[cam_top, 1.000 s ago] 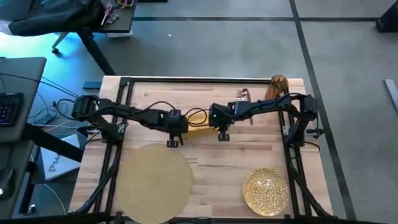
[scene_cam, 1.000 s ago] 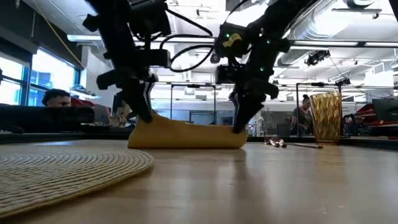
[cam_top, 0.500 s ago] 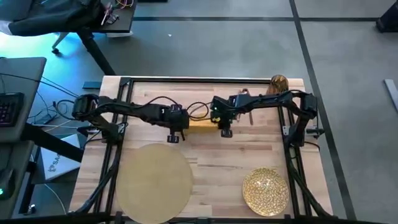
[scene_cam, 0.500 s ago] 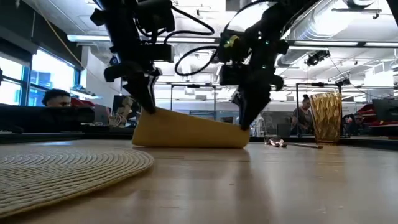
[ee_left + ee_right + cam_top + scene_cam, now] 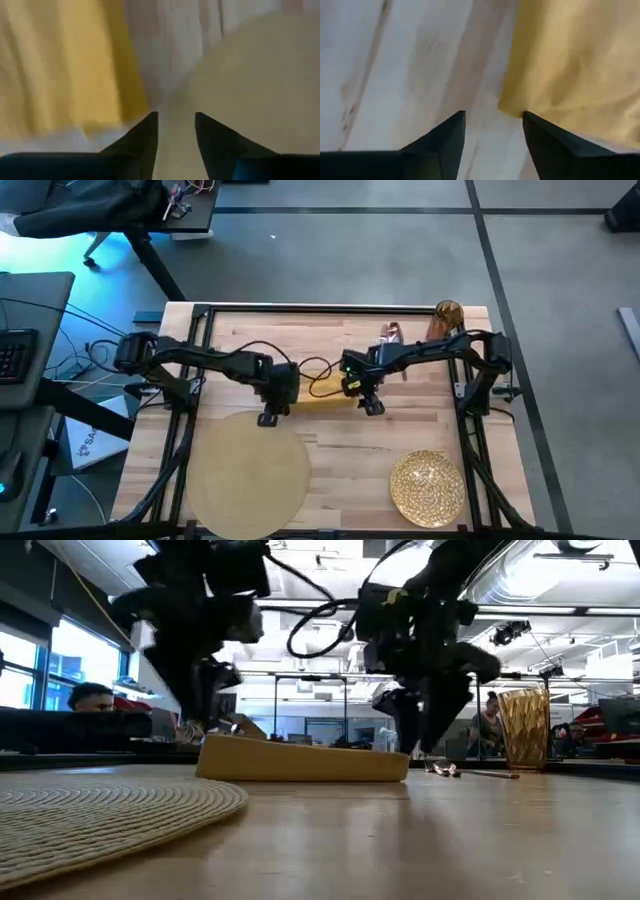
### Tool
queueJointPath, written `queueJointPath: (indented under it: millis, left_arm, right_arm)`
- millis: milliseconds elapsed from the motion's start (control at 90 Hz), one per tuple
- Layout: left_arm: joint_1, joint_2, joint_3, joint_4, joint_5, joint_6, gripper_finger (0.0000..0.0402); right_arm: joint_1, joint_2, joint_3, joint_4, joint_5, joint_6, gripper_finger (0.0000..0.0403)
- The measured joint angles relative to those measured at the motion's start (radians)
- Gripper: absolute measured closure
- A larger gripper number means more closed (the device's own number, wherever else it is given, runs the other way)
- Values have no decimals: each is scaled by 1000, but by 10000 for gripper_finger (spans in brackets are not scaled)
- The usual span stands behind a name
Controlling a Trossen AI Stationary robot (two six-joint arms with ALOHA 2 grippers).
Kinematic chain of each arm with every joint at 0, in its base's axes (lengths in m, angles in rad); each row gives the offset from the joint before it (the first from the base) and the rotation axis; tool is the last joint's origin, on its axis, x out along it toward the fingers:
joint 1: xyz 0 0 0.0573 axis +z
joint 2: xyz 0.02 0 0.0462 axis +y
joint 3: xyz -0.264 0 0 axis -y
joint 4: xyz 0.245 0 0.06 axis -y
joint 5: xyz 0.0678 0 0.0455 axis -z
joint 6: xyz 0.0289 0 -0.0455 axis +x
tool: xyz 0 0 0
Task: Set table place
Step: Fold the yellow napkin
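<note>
The mustard-yellow napkin (image 5: 325,396) lies folded and flat on the table (image 5: 400,435), just beyond the round tan placemat (image 5: 248,475). My left gripper (image 5: 268,418) hovers open at the napkin's left end, between napkin (image 5: 60,65) and placemat (image 5: 260,65). My right gripper (image 5: 372,408) hovers open at the right end, and the napkin's corner (image 5: 512,107) shows just past its fingers. In the low view both grippers (image 5: 200,690) (image 5: 420,725) stand above the napkin (image 5: 300,761) and clear of it.
A gold textured plate (image 5: 427,485) sits at the near right. An amber glass (image 5: 447,318) stands at the far right corner, with copper cutlery (image 5: 392,335) lying beside it. Bare wood lies between the placemat and the plate.
Both grippers held the napkin's two ends as it rested on the table. They have let go, risen clear of the napkin and moved toward the near edge and slightly apart. The napkin has stayed on the table and now lies flat.
</note>
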Motion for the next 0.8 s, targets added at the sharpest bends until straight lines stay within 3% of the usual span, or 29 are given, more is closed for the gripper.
queueJointPath:
  millis: [222,422,522,611,711,800]
  left_arm:
    - [41,-20,0,-27,-64,-306,281]
    - [157,-7,0,58,-103,-467,342]
    - [230,1,-17,72,-26,-565,381]
    - [298,1,-74,148,119,-657,396]
    - [363,1,-168,237,280,-766,386]
    - [396,1,-255,354,313,-853,357]
  right_arm:
    - [-79,-96,0,-39,-110,151,252]
    - [-173,-125,0,55,-60,354,258]
    - [-202,-125,0,65,-55,437,259]
    - [-211,-124,0,58,-57,441,259]
    - [-210,-124,0,41,-62,429,259]
    - [-202,-124,0,35,-63,413,259]
